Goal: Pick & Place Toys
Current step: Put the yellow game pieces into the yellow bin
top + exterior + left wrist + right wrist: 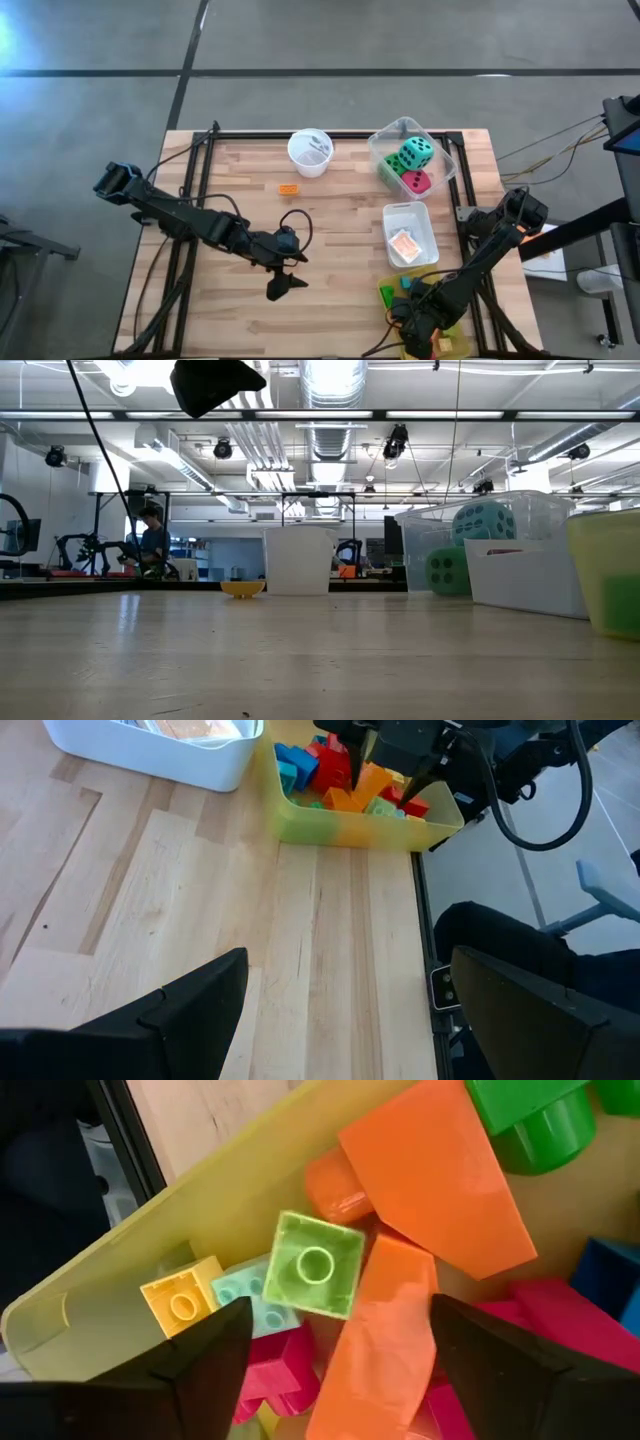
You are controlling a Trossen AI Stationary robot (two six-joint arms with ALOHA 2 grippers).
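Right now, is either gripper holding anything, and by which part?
Nothing is held. The right gripper hangs, jaws open, over the blocks in the yellow bin; the left gripper is open above bare table.

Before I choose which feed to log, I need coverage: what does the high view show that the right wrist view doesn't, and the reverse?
Only the high view shows the white cup, the lone orange block, the clear bin of dice, and the left end effector over bare table. Only the right wrist view shows single blocks, such as the light green block, between the right end effector's open fingers. Both show the yellow bin.
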